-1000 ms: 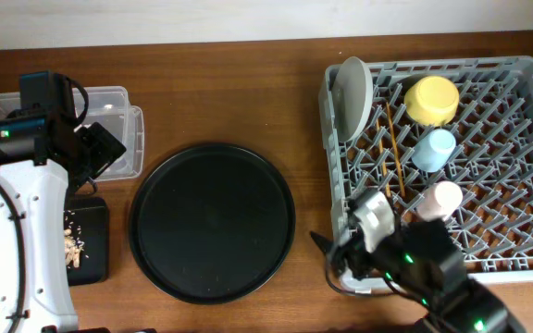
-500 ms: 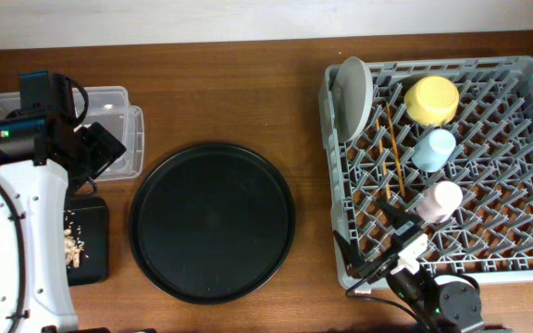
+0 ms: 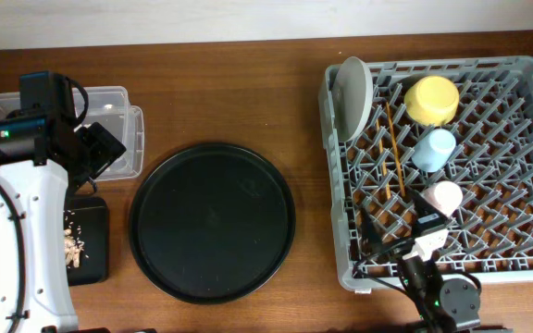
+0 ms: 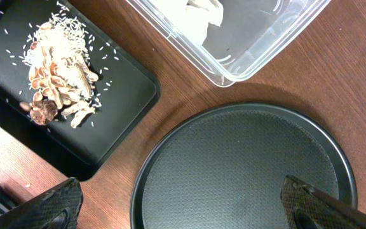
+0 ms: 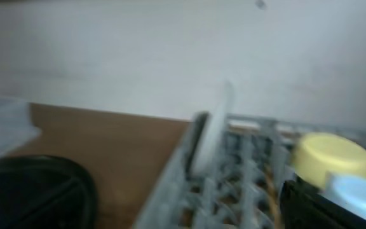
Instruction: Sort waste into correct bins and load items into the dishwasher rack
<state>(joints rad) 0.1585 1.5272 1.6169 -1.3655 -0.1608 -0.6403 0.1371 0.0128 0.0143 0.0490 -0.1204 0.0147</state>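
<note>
The grey dishwasher rack (image 3: 516,236) holds the grey-white plate (image 3: 352,92) on edge, the yellow bowl (image 3: 431,99), the blue cup (image 3: 433,148), the pink cup (image 3: 444,198) and the chopsticks (image 3: 392,153). My right gripper (image 3: 398,233) hovers open and empty over the rack's front edge, just left of the pink cup. Its blurred wrist view shows the plate (image 5: 211,130), bowl (image 5: 329,156) and blue cup (image 5: 361,191). My left gripper (image 4: 183,213) is open and empty above the clear tub's (image 3: 123,97) corner. White napkins (image 4: 199,16) lie in the tub. Food scraps (image 4: 56,83) lie on the flat black tray (image 4: 122,108).
The large round black tray (image 3: 211,222) lies between the bins and the rack, bare. It also shows in the left wrist view (image 4: 246,165) and in the right wrist view (image 5: 37,191). The flat black tray (image 3: 91,222) sits at the table's front left.
My right arm has shifted right, its gripper now over the rack's front beside the pink cup. The left arm has not moved.
</note>
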